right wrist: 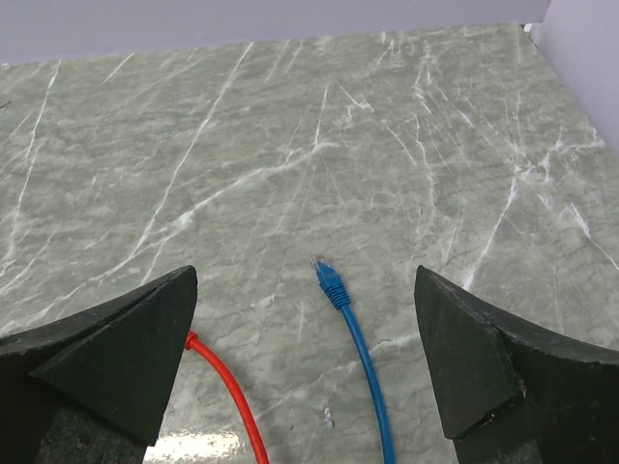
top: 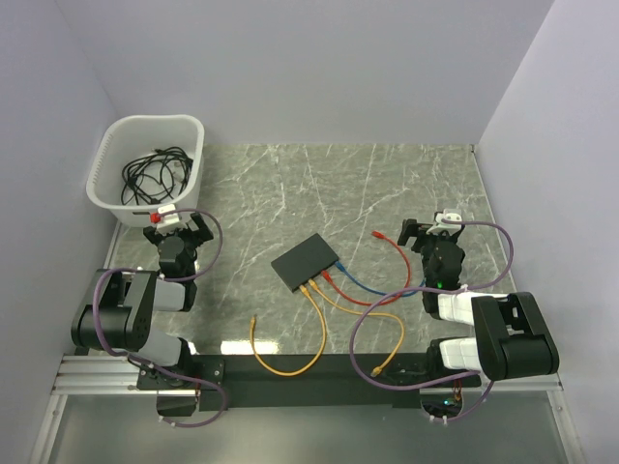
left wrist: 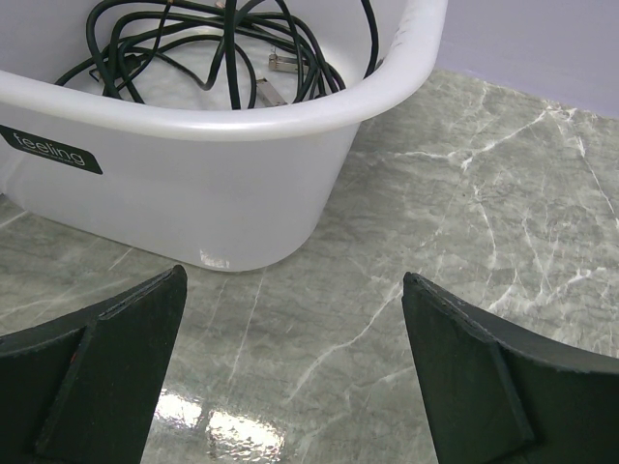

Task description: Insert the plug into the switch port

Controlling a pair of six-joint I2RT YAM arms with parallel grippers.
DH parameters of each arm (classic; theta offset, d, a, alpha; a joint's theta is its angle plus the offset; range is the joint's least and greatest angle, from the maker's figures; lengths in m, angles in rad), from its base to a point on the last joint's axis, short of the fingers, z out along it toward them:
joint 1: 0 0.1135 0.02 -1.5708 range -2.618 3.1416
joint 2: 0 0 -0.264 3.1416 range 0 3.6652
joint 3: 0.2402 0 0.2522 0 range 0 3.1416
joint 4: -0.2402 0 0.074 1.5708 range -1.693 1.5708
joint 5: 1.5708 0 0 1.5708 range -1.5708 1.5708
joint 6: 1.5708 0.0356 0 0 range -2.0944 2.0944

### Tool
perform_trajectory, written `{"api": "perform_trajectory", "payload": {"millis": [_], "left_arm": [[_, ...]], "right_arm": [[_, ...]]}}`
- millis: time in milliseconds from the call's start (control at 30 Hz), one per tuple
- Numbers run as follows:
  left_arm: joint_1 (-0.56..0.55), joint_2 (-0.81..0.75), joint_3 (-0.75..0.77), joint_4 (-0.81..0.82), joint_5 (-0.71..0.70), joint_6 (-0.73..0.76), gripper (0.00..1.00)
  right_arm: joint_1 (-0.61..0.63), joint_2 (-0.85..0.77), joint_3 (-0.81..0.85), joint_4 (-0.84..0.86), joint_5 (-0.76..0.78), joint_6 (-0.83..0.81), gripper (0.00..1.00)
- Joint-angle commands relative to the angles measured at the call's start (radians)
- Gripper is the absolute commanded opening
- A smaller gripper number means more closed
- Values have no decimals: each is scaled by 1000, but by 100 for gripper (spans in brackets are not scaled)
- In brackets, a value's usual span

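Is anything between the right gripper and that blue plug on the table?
Nothing visible. The blue plug lies on the table just ahead of the open right gripper, lined up between its fingers. The red cable runs to the left of it, apart.

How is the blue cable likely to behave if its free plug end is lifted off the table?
The blue cable will probably be floppy, since it lies in a loose curve. Its plug looks small and light, so it should lift easily, though the trailing length may drag.

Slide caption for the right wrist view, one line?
Right gripper open over marble table, loose blue cable plug framed between its fingers, red cable alongside.
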Motion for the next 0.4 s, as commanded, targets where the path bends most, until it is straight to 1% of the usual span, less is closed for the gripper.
{"api": "perform_trajectory", "payload": {"millis": [0, 267, 367], "left_arm": [[2, -14, 0, 53, 16, 13, 99], [2, -16, 0, 51, 16, 13, 99], [2, -14, 0, 51, 16, 13, 99]], "right_arm": [[2, -1, 29, 34, 5, 4, 99], [0, 6, 41, 16, -4, 5, 100], [3, -3, 18, 49, 14, 2, 100]]}}
